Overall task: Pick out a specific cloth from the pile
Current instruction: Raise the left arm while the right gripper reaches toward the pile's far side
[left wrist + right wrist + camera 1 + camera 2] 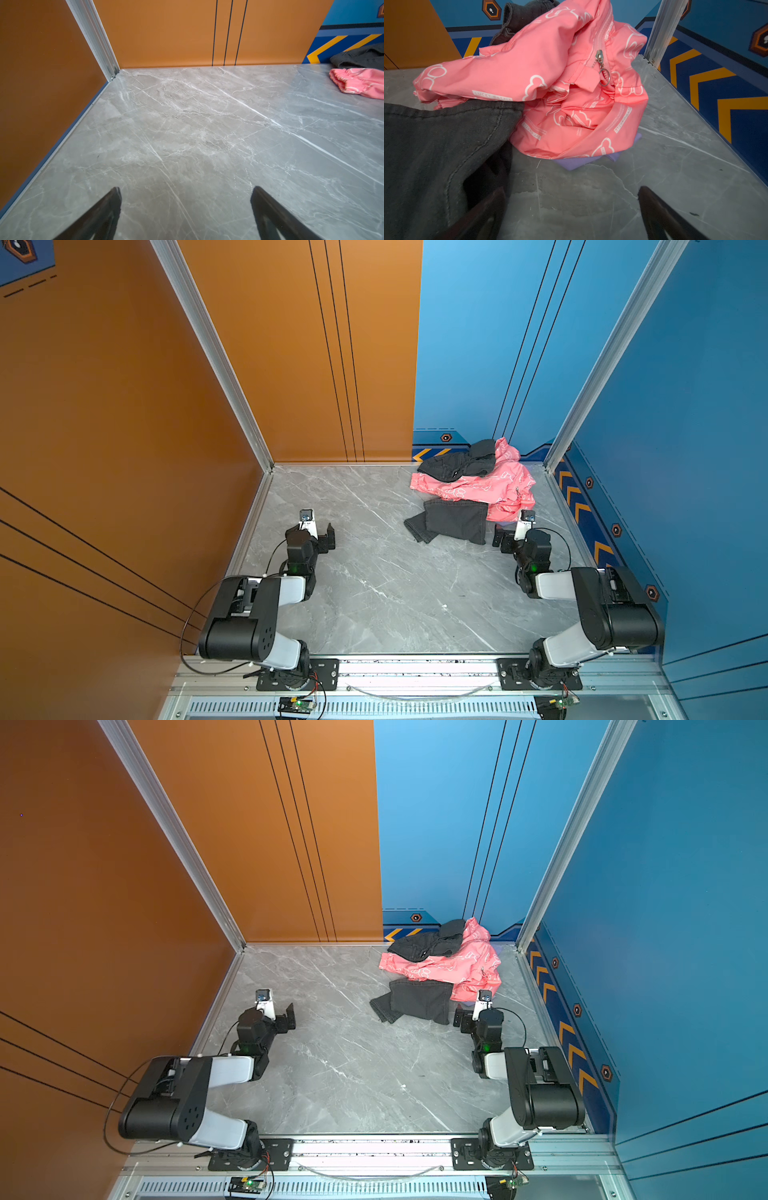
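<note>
Peeking from under pink jacket [529,68], lilac cloth [577,163], smooth edge only, both jaws released, empty

Bare worktop [374,593] across the left half and near edge. The pile [478,485] fills the far right corner; pink jacket [550,83] covers most of the cloth [577,163].

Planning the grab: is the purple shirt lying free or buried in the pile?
Buried: in the right wrist view only an edge of the purple shirt shows, poking out from under the pink jacket.
</note>
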